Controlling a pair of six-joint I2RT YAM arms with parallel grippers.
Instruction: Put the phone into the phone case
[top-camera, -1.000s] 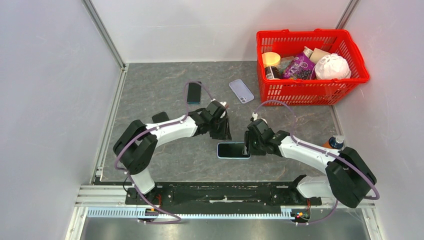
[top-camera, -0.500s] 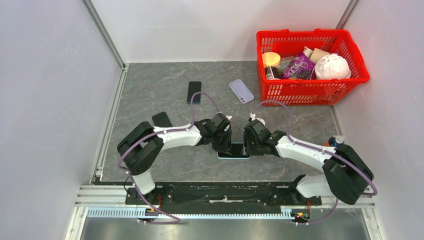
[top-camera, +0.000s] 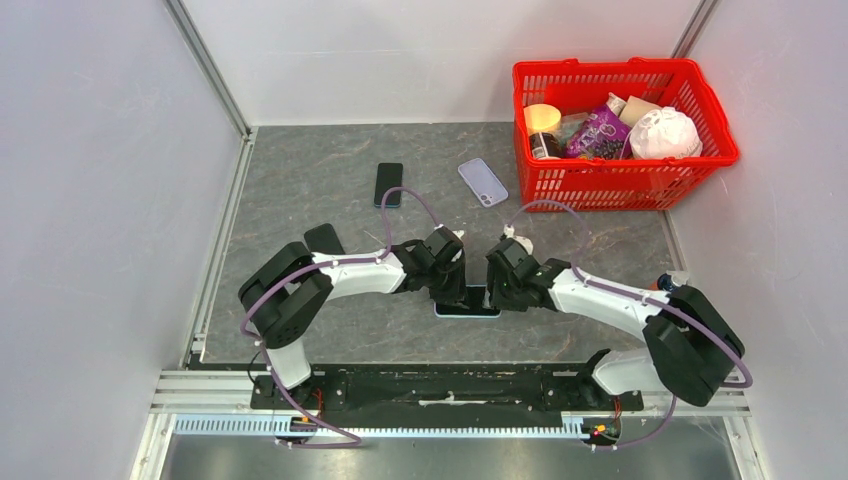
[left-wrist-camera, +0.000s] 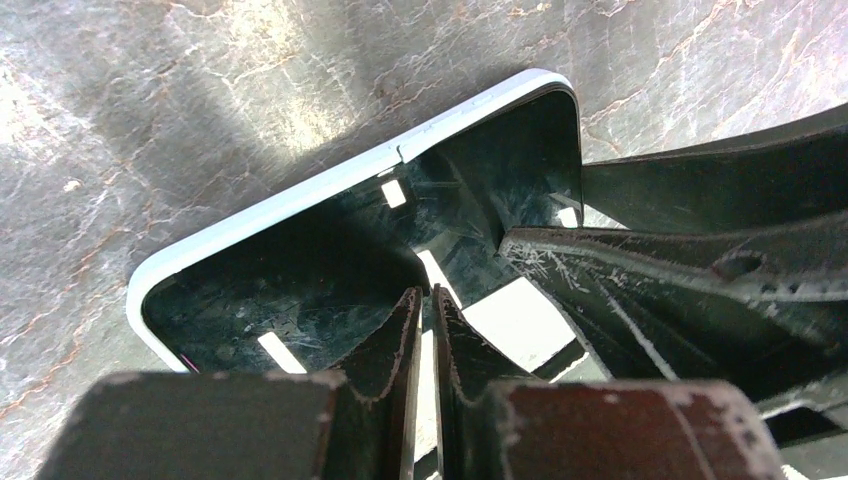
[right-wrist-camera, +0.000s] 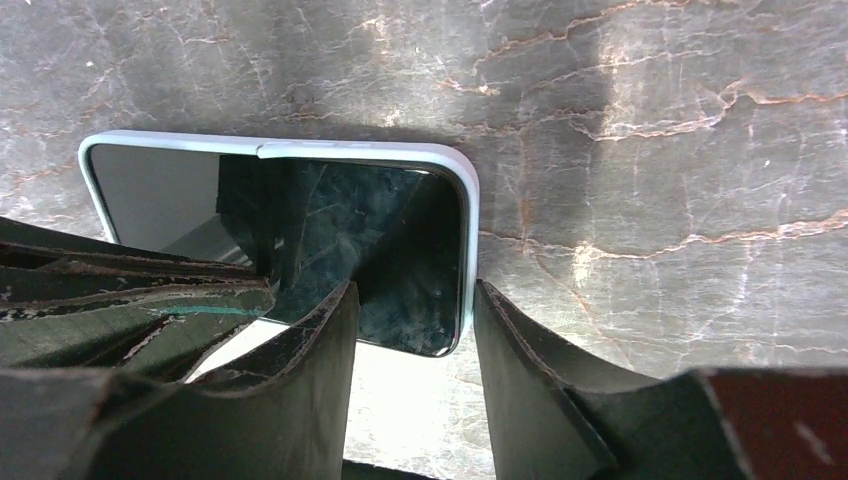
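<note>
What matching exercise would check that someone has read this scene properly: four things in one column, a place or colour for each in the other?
Things:
1. basket
2. case
3. dark phone
4. pale-edged phone

Descriptions:
A. lilac, lying flat just left of the basket
B. under the tips of the left gripper and the right gripper
C. red, in the far right corner
D. on the far side, left of the case

Pairs: 1-C, 2-A, 3-D, 4-B
</note>
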